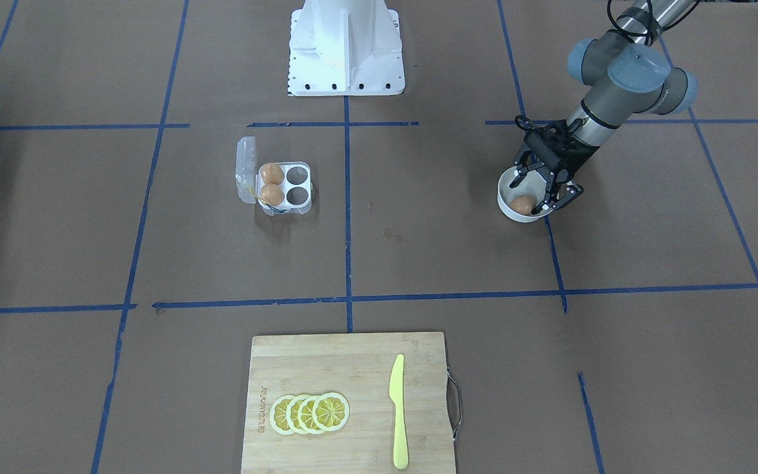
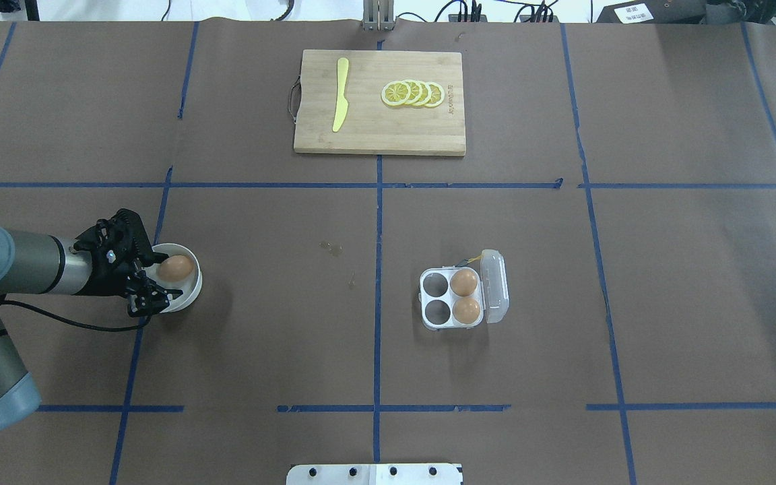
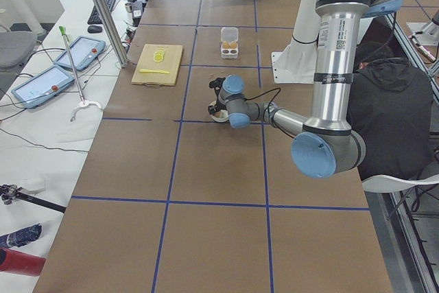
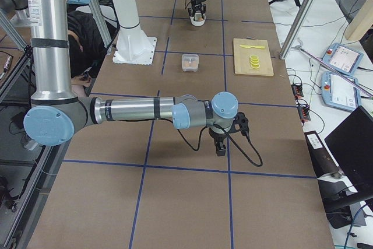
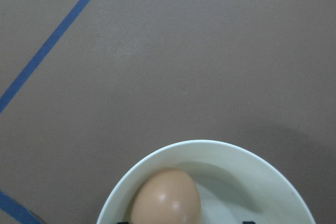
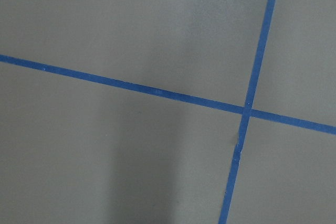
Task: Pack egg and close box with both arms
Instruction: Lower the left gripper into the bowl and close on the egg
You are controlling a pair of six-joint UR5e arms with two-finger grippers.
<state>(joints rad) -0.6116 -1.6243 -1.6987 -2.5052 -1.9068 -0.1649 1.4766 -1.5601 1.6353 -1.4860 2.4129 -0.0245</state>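
Table (image 2: 260, 350): box (image 2: 496, 286) holds two eggs (image 2: 463, 283); left fingers (image 2: 155, 295) spread over third egg (image 2: 176, 268); right fingers (image 4: 220, 147) unclear.

Brown egg (image 2: 176, 268) lies in white bowl (image 2: 190, 294) on tabletop (image 2: 294, 350); clear four-cell box (image 2: 426, 297) sits well apart, lid (image 2: 496, 285) open, two cells filled.
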